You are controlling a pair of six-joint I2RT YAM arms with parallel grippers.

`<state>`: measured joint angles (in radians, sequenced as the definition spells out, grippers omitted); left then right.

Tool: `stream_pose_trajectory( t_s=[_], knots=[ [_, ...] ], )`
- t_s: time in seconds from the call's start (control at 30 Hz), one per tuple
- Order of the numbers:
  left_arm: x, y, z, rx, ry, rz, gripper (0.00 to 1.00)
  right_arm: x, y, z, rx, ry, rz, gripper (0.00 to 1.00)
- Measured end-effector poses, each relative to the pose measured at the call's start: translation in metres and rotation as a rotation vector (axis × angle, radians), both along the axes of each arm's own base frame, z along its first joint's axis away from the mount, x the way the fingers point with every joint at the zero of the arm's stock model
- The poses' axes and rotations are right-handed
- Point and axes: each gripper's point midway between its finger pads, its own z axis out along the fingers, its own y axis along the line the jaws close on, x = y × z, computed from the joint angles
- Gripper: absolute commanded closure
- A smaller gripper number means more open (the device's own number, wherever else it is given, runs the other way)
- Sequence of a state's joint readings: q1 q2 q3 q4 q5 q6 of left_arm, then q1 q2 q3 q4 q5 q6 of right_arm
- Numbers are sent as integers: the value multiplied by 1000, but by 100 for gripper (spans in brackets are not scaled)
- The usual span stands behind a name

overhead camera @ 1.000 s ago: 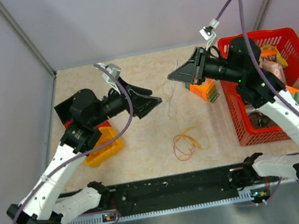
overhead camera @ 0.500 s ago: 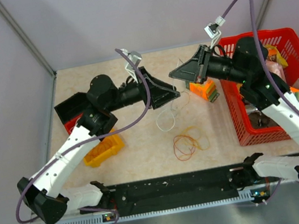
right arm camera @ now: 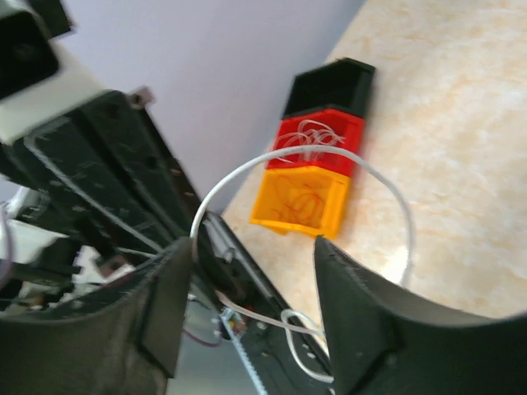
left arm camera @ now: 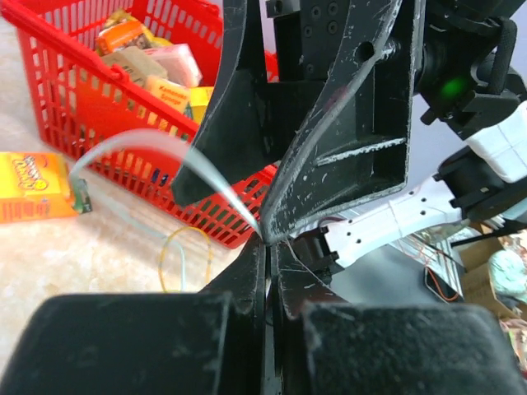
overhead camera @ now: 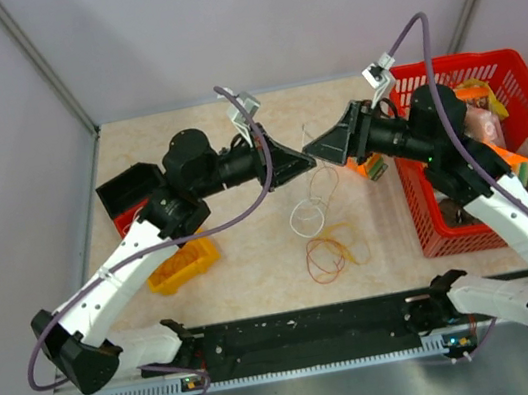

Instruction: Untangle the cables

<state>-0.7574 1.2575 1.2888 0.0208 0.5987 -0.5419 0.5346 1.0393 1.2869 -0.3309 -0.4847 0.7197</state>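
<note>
A thin white cable (overhead camera: 306, 219) hangs in a loose loop from the point where both grippers meet, above the middle of the table. My left gripper (overhead camera: 309, 163) is shut on its upper end. In the left wrist view the jaws (left arm camera: 269, 243) are pressed together and the white cable (left arm camera: 206, 164) arcs away from their tips. My right gripper (overhead camera: 315, 150) faces it tip to tip and stands open. In the right wrist view the white cable (right arm camera: 247, 169) curves across the gap between its fingers (right arm camera: 254, 247) without being pinched. Red, orange and yellow cables (overhead camera: 329, 252) lie tangled on the table below.
A red basket (overhead camera: 454, 61) full of packets stands at the right, with an orange box (overhead camera: 370, 162) beside it. A black bin (overhead camera: 131, 187), a red bin (overhead camera: 124, 221) and a yellow bin (overhead camera: 186, 261) sit at the left. The red bin (right arm camera: 317, 140) holds white wires.
My left gripper has reached right to the right gripper and shut on the white cable. The right gripper has opened and let it go. The cable's loop hangs lower.
</note>
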Motion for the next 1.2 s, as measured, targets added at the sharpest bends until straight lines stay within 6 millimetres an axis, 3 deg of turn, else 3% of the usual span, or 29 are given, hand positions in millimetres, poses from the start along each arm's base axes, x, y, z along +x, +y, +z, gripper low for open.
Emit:
stream_pose_trajectory(
  t_s=[0.1, 0.27, 0.53, 0.63, 0.73, 0.97, 1.1, 1.2],
  knots=[
    [-1, 5, -5, 25, 23, 27, 100, 5, -12, -19, -71, -37, -34, 31],
    [-2, 5, -19, 63, 79, 33, 100, -2, -30, -59, -172, -102, -46, 30],
    [-1, 11, 4, 0, 27, 65, 100, -8, -28, -161, -289, 121, 10, 32],
    [-2, 13, 8, -9, 18, 71, 100, -11, -30, -184, -313, 175, 13, 35],
    [-1, 13, 9, -12, 16, 75, 100, -10, -30, -196, -325, 191, 7, 42],
    [-2, 16, 12, -18, 10, 87, 100, 5, -25, -241, -332, 249, -17, 99],
    [3, 24, 18, 10, -11, 142, 100, 14, -37, -265, -377, 301, -124, 100],
    [15, 40, 38, 44, -69, 257, 100, 32, -58, -278, -439, 324, -289, 100]
  ],
)
